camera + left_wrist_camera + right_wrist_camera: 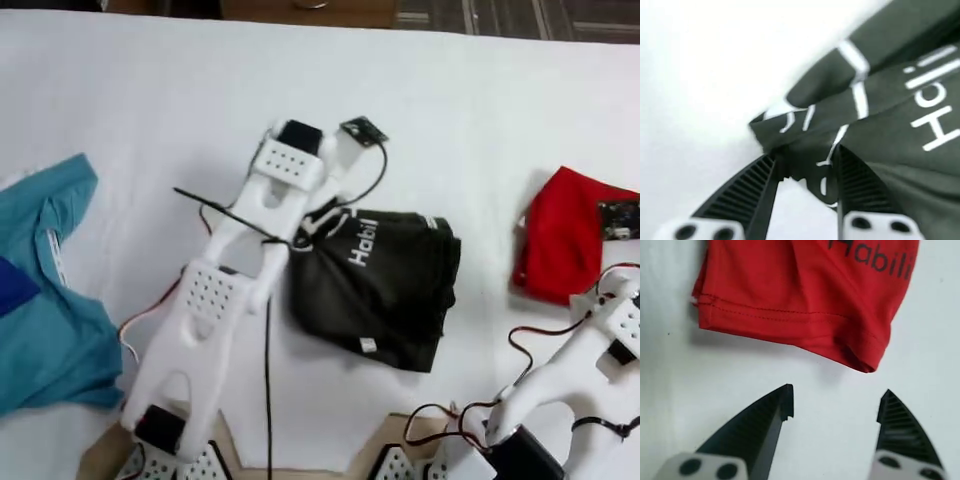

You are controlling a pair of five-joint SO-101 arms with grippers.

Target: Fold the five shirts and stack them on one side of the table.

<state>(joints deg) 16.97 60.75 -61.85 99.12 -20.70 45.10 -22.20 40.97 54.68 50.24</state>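
The left end effector [807,156] is closed narrowly on a bunched edge of the black shirt [385,280], with cloth pinched between its fingers. The rest of that shirt lies in a folded heap on the white surface [150,80], spreading away from the grip. The right end effector [836,395] is spread wide and holds nothing. It sits just short of the hem of the red shirt [800,290], not touching it. A teal shirt [50,300] lies flat, well away from the left end effector, on the side opposite the black shirt.
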